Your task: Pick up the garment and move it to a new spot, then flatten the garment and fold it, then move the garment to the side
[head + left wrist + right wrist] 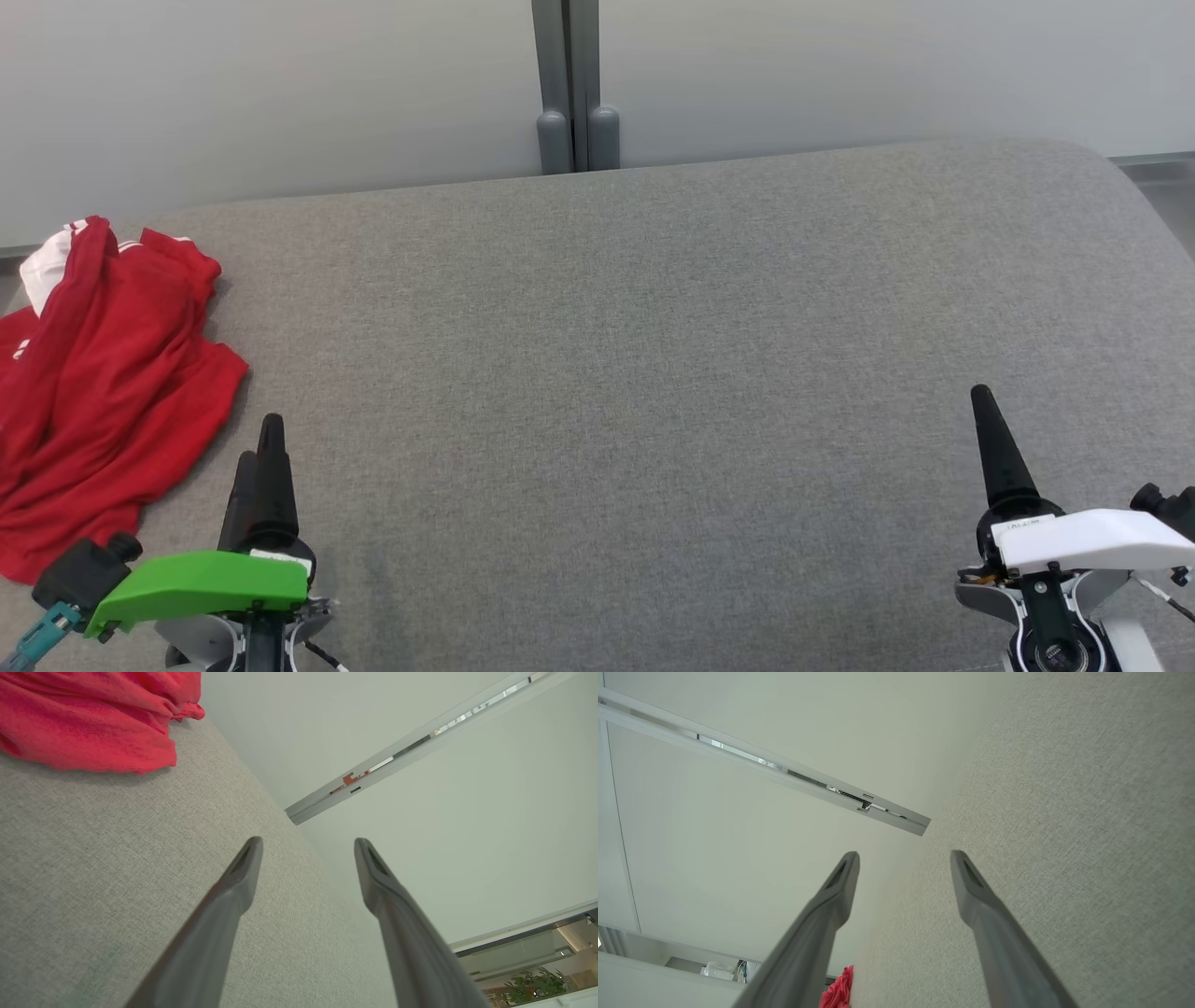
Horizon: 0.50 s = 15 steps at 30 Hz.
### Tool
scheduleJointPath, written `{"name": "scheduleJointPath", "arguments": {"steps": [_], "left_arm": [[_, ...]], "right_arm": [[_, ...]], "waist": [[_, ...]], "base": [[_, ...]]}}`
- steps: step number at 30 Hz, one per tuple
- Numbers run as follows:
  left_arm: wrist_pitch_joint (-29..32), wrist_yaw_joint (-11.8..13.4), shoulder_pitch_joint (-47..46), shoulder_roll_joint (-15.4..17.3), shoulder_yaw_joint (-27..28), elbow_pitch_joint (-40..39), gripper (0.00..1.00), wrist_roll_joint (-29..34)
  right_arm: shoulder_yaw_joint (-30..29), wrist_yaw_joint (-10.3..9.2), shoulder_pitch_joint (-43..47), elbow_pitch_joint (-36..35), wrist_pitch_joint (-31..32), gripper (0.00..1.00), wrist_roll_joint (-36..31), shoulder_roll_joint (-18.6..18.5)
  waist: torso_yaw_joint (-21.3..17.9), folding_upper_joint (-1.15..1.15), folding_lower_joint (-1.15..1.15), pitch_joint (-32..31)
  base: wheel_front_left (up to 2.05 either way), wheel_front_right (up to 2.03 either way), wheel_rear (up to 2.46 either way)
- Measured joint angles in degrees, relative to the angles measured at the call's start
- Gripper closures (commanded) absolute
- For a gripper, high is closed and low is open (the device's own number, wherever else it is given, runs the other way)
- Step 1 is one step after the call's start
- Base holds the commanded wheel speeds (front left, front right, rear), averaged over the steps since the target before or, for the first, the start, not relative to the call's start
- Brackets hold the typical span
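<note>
Two hands show along the near edge of your grey fabric-covered counter (653, 373), one toward each near corner, and neither holds anything. Your left hand (259, 439), under its green cover, sits close to the near-left corner with its dark fingers pointing toward the far edge; in the left wrist view the left hand (308, 842) has its fingers well apart with bare cloth and pale wall between them. Your right hand (988, 411), under its white cover, sits toward the near-right corner, and in the right wrist view the right hand (904, 855) is spread just as wide, again with nothing between the fingers. The garment (112, 373), red with white trim at its far end, lies crumpled in loose folds along the left edge of the counter, reaching from near the far-left corner down toward the near edge; its left side runs out of the head picture, so you cannot tell whether it hangs over that edge. Its near hem lies just beside your left hand, apart from the fingers. From the left wrist you see the garment (84, 723) bunched up ahead; from the right wrist the garment (838, 991) is a small red patch well away. A grey post (571, 84) stands against the pale wall behind the far edge.
</note>
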Motion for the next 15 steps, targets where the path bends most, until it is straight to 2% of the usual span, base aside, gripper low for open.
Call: {"name": "scheduleJointPath", "arguments": {"steps": [15], "left_arm": [[-2.79,1.82,0.02,0.05,-1.90,-0.67,0.00,15.59]], "right_arm": [[2.20,0.00,0.94,-1.74,-2.92,0.00,-15.71,-0.38]], "waist": [[0.29,0.00,0.00,0.09]], "base": [[0.00,0.00,0.00]]}}
